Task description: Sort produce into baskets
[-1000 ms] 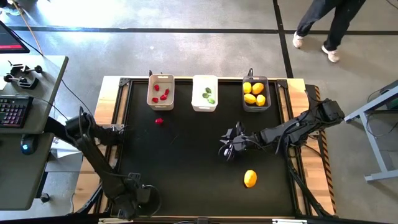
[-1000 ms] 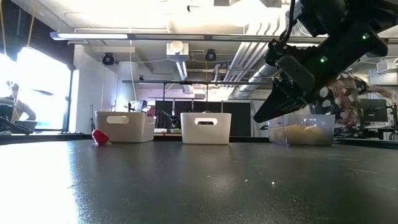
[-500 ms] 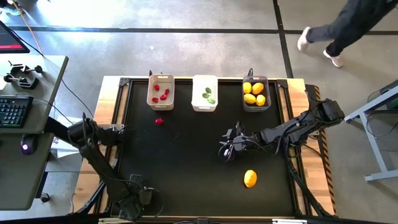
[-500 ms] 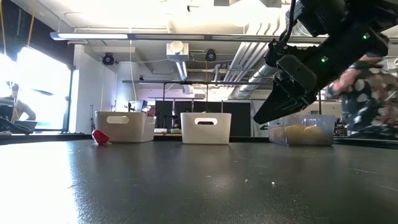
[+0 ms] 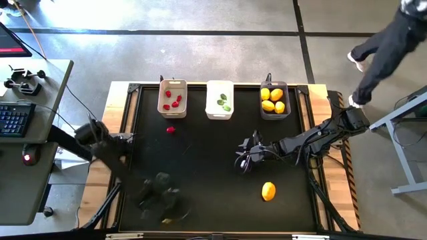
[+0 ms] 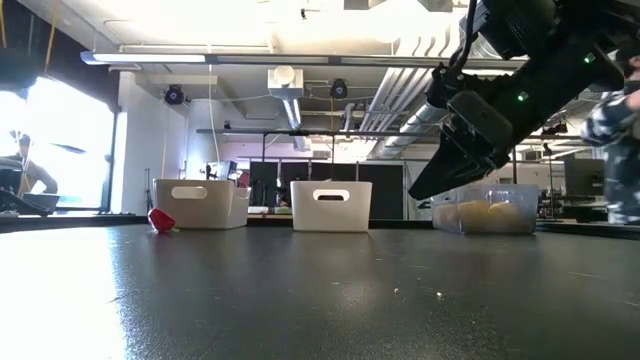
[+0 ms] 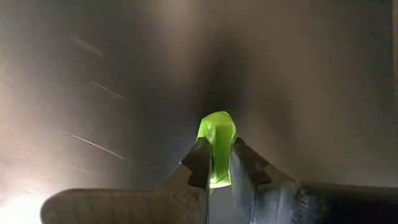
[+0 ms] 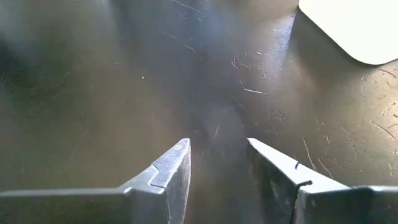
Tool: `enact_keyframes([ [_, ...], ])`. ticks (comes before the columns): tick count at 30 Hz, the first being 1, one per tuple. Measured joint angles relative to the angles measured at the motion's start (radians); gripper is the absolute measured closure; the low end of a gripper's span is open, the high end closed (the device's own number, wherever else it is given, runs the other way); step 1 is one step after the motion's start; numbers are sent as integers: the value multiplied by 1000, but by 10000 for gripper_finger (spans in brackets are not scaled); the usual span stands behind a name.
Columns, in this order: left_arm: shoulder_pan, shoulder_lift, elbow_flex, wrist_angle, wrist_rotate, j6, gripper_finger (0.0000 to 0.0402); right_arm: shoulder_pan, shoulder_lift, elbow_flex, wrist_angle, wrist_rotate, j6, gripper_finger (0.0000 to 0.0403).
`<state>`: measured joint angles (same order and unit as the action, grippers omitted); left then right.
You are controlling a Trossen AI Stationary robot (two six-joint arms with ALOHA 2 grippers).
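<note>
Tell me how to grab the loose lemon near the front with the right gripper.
Come straight down from above and close across the short middle of the lemon. It lies alone on open mat, its long axis running roughly front to back, so side to side is its narrowest span. The right gripper is open, hovering just behind it.

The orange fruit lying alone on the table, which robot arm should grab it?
Right. The right gripper hangs open just beside the orange fruit; the left gripper already pinches a green piece.
</note>
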<state>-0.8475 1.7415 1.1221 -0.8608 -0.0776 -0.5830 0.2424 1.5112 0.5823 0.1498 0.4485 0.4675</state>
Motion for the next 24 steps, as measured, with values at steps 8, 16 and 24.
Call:
enact_keyframes([
  [8,372,-7,0,71,-331,355,390,-13,0,0,-10,3,-71,258],
  [16,735,-83,-1,473,-276,733,391,-81,0,0,-43,-11,-110,258],
  [24,1062,-97,0,743,-160,857,391,-147,0,0,-55,-37,-171,258],
])
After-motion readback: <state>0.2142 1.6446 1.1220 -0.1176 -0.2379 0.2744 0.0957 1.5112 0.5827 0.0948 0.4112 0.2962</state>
